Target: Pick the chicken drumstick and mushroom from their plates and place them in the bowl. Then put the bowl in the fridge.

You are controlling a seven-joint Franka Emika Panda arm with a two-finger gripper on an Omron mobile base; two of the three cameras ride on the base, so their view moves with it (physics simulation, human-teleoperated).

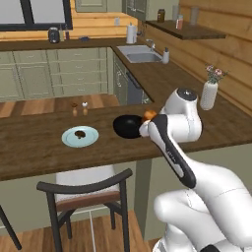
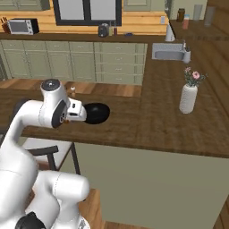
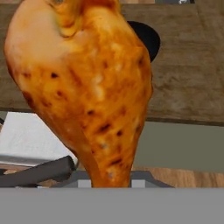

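Note:
The glossy orange-brown chicken drumstick [image 3: 87, 87] looms close in the hand view, thick end up, with my gripper [image 1: 147, 119] shut on it. It hangs high above the counter, nearer the front than the black bowl [image 1: 128, 126], which also shows in the right base view [image 2: 96, 112] and behind the drumstick [image 3: 148, 38]. The dark brown mushroom [image 1: 79, 133] lies on the pale blue plate [image 1: 69, 140], left of the bowl. My fingers show at the bottom of the hand view. The fridge is out of view.
A dark chair [image 1: 83, 189] stands under the counter's front edge. Two small shakers [image 1: 78, 109] sit behind the blue plate. A white vase with flowers [image 1: 209, 93] stands on the right counter, and a sink [image 1: 140, 53] lies farther back.

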